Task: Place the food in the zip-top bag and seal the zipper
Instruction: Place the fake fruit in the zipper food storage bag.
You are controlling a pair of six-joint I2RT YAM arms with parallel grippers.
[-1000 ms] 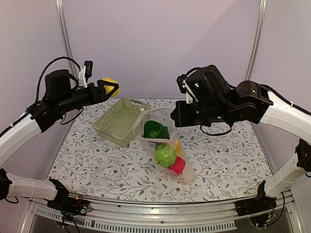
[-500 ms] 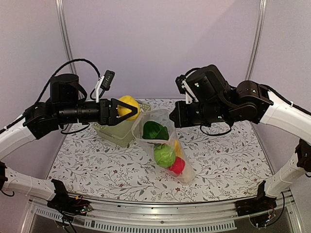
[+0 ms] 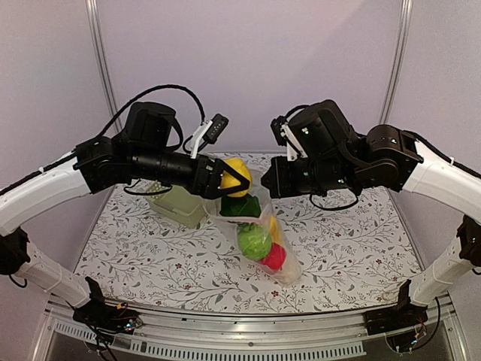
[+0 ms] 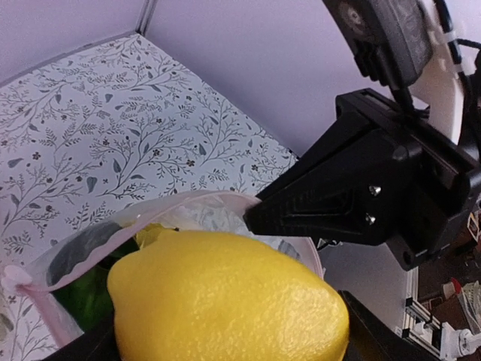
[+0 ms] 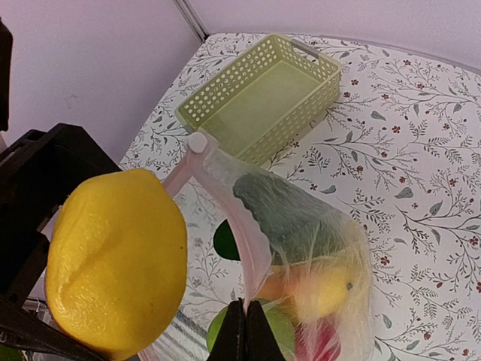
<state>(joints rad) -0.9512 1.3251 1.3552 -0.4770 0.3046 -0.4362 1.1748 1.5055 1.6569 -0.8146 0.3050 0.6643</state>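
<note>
Centre frame: left gripper (image 3: 240,179) clasps yellow fruit (image 3: 234,170) over zip-top bag (image 3: 291,269) holding green cabbage (image 3: 255,239); right gripper (image 5: 246,331) pinches its rim.

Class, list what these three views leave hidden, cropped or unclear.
1. Top view: the basket is mostly hidden behind the left arm.
2. Left wrist view: the lemon blocks most of the bag's inside and runs off the bottom edge.
3. Right wrist view: the red food low in the bag is blurred by plastic and cropped.
</note>
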